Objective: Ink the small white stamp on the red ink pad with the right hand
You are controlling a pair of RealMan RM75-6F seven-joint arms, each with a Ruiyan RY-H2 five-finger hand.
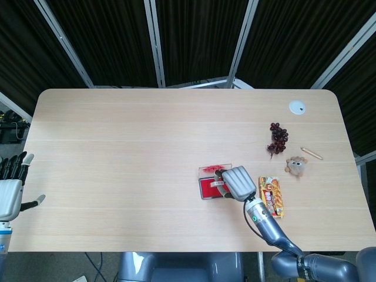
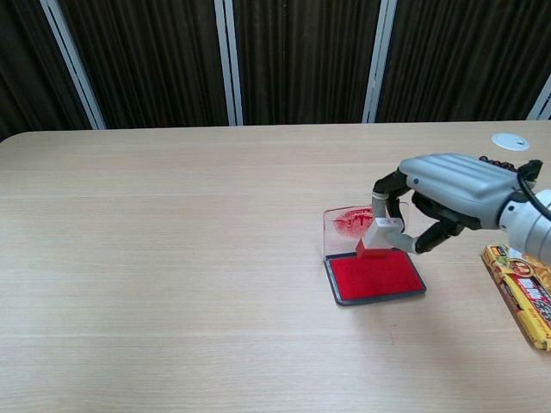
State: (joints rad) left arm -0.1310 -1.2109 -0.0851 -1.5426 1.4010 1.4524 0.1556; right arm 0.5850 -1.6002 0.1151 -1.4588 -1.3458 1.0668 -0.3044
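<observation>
The red ink pad [image 2: 377,275] lies open on the table in its dark tray, its clear lid [image 2: 347,225] standing up behind it with red smears. My right hand [image 2: 448,191] hovers over the pad's far right part and pinches the small white stamp [image 2: 377,236], whose red-stained base hangs just above the pad's back edge. In the head view the right hand [image 1: 239,183] covers the right side of the ink pad [image 1: 208,187], and the stamp is mostly hidden. My left hand [image 1: 10,191] is at the far left edge, off the table, fingers spread, holding nothing.
A snack packet [image 1: 272,197] lies just right of my right hand. Farther back right are a bunch of dark grapes [image 1: 277,137], a small plush toy [image 1: 296,165], a wooden stick [image 1: 311,153] and a white round disc [image 1: 297,107].
</observation>
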